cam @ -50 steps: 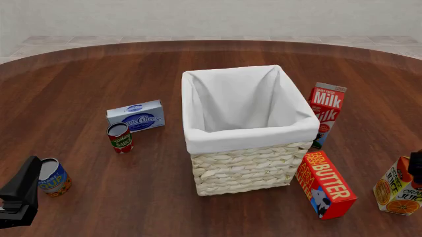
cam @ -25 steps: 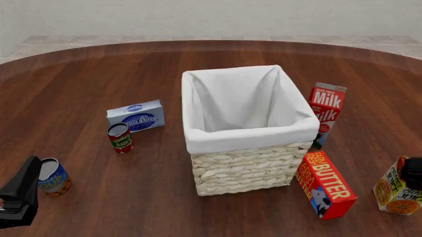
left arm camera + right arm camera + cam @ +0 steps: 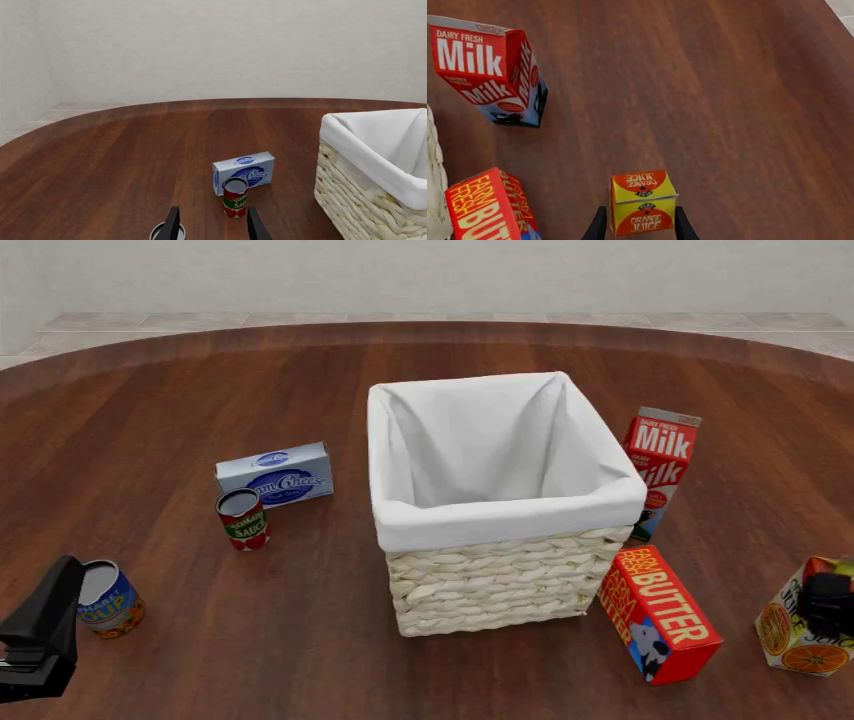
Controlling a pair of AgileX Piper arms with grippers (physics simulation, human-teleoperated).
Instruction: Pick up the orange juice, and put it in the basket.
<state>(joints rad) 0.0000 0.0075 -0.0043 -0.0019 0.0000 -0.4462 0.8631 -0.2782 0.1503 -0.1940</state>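
Observation:
The orange juice [image 3: 801, 632] is a small yellow carton with an orange top, standing at the table's front right. It also shows in the right wrist view [image 3: 642, 202]. My right gripper [image 3: 829, 602] is over it, open, with one finger on each side of the carton [image 3: 639, 227]. The basket [image 3: 507, 515] is a large wicker one with white lining, standing mid-table to the left of the carton; it also shows in the left wrist view [image 3: 373, 165]. My left gripper [image 3: 40, 632] is open and empty at the front left [image 3: 213, 227].
A Butter box [image 3: 657, 612] leans between the basket and the juice. A Milk carton [image 3: 661, 470] stands behind it. A blue-white box [image 3: 275, 475] and a tomato can [image 3: 243, 518] sit left of the basket. Another can [image 3: 107, 598] stands by my left gripper.
My right gripper has come down and a little left over the orange juice carton. The left arm and all objects have stayed put.

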